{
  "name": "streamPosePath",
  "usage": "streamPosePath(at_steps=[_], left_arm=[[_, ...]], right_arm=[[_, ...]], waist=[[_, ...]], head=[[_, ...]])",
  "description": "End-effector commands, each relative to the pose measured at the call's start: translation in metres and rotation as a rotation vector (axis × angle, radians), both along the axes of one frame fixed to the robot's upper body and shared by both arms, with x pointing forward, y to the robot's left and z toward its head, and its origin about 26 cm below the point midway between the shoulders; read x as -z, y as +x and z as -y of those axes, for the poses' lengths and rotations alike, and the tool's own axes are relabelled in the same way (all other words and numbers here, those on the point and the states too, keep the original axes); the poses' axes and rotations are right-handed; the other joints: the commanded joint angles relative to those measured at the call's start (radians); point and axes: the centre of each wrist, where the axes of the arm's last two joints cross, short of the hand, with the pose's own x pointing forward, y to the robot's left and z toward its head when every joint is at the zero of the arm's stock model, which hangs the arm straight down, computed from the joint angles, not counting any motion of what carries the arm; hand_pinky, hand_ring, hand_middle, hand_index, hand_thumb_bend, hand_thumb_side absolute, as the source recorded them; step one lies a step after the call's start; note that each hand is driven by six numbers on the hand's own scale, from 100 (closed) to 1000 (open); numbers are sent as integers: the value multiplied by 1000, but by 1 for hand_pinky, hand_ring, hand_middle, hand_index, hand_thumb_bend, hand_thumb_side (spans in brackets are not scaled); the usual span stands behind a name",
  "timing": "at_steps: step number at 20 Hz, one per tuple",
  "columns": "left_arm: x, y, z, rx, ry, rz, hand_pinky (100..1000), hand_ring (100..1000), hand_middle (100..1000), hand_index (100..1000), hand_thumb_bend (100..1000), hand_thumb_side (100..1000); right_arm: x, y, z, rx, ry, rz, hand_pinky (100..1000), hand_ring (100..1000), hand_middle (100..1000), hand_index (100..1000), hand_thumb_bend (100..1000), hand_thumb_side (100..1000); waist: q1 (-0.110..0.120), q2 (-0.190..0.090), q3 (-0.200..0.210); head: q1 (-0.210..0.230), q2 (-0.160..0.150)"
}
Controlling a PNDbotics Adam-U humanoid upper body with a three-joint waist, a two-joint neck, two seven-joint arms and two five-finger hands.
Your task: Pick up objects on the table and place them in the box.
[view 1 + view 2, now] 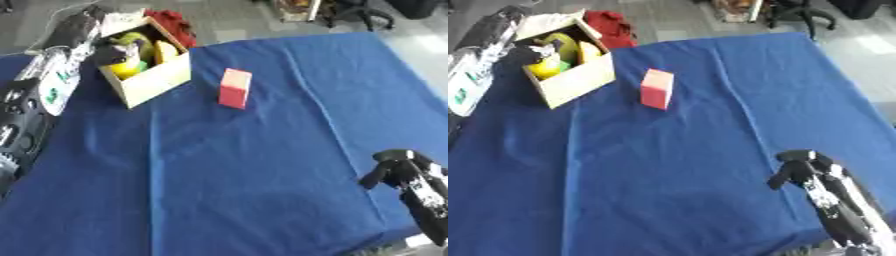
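A pink block [234, 88] stands upright on the blue table [262, 175], just to the right of the box [156, 80] and apart from it. Nothing lies between block and box; the cloth there is bare, with a few soft creases.

The box is an open cardboard one, set at an angle near the table's far left corner. Inside it are yellow things [162, 51] and a bit of green. The left hand [114, 52] is over the box's open top, its dark fingers down among the yellow things; whether they are curled round anything or relaxed cannot be told. Its arm [44, 90], black with silver and a green-marked white panel, runs along the table's left edge beside the box.

Behind the box, off the table, is something red [610, 25] on the floor.

Well away from the box, near the table's right front edge, the right hand [798, 167] hangs in the air with its fingers curled in and holding nothing.

The left eye view shows much more of the left arm; the right eye view shows more of the right forearm [842, 210] and cuts the left arm at the edge.
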Motion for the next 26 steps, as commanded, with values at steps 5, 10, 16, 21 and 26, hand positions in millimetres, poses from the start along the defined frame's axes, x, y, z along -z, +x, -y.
streamPosePath(at_steps=[5,10,16,21,26], left_arm=[[-20,-1,-6,-43,68,68,886,894,953,1000,692,751],[-28,-5,-6,-12,18,108,870,872,931,1000,593,750],[-69,-34,-2,161,-98,230,835,817,860,976,442,707],[-93,-79,2,363,-254,331,802,779,810,950,345,601],[-92,-132,6,515,-318,411,791,760,782,933,251,548]], right_arm=[[-6,1,5,10,-22,19,571,485,457,695,100,567],[-6,1,6,17,-23,21,571,485,457,695,100,556],[-11,4,10,43,-38,50,571,485,458,696,100,478],[-27,14,14,77,-61,128,573,485,458,697,100,414],[-61,30,15,115,-94,276,580,490,464,701,100,454]], waist=[[-2,-15,6],[0,-18,12],[5,-21,45],[4,-28,88],[-1,-31,139]], head=[[-6,-7],[-13,-7],[-35,-4],[-51,1],[-75,1]])
